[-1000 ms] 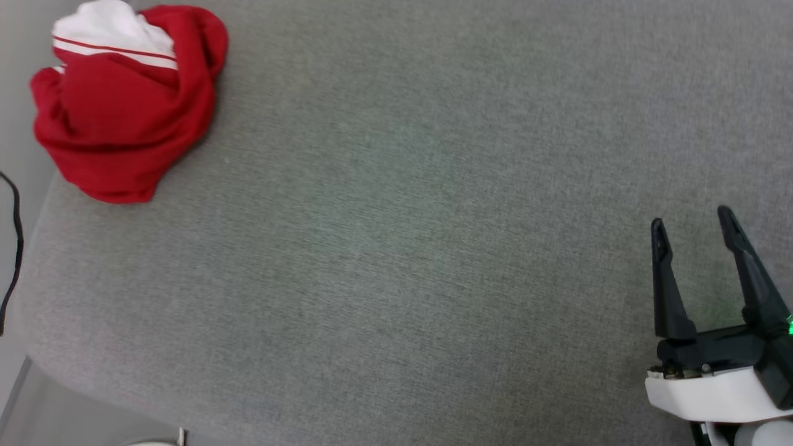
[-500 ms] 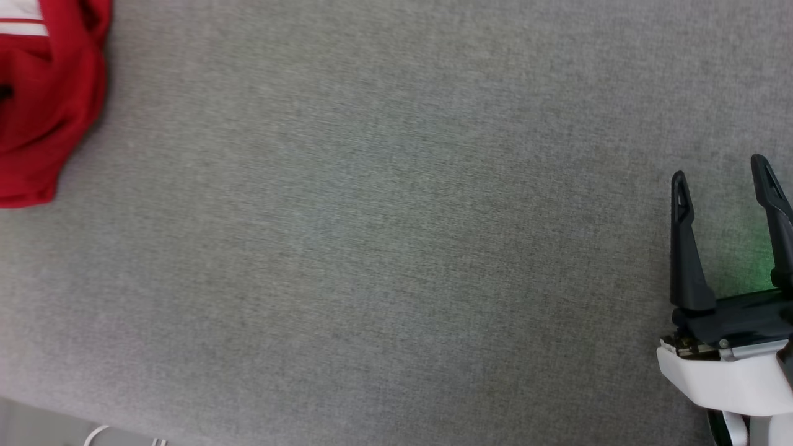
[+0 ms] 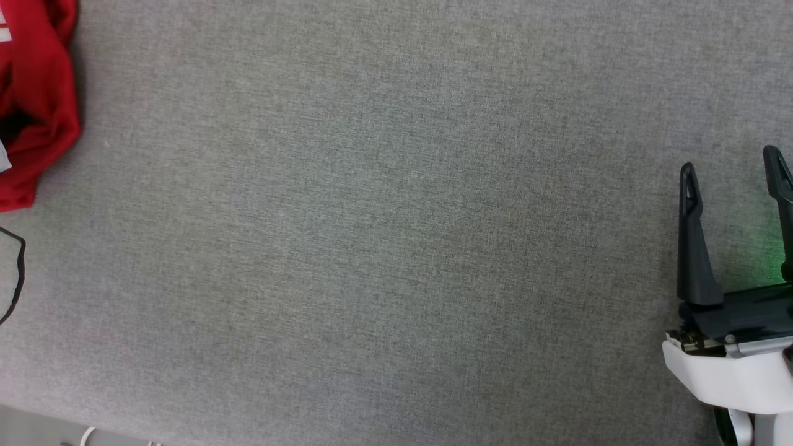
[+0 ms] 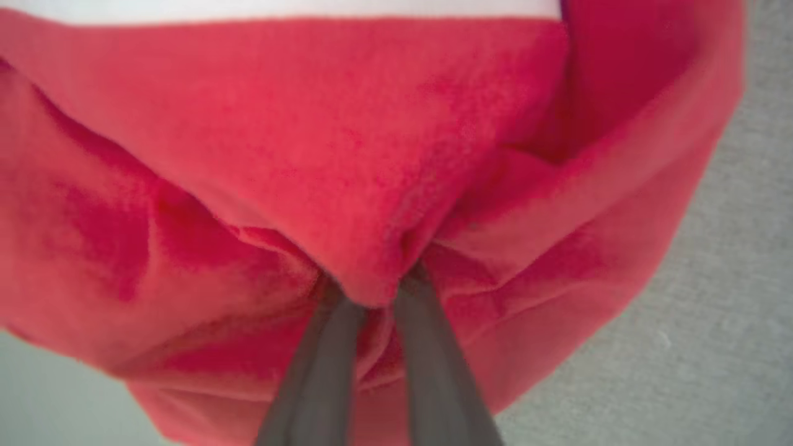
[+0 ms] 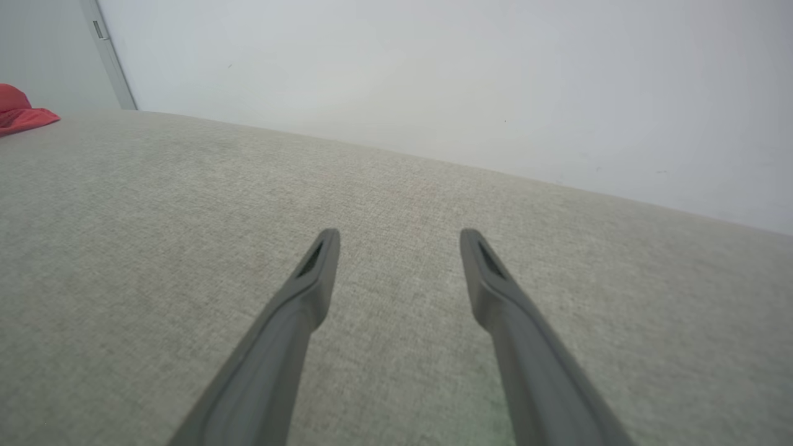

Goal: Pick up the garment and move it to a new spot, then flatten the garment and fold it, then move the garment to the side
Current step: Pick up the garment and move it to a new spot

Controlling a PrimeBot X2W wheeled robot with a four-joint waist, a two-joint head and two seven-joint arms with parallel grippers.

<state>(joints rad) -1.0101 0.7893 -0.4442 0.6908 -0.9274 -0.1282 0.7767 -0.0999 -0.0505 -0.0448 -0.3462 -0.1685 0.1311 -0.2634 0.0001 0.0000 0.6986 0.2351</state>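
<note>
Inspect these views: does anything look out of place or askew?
The red garment sits bunched in a heap at the left edge of the grey surface, not spread flat. The left pincer pinches a fold of it. Nothing else stands out.

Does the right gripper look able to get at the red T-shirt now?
Probably, with a long reach: bare grey surface lies between the open right gripper and the red T-shirt.

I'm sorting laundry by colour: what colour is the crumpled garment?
The garment is red, with a white strip at the top; best in the left wrist view.
</note>
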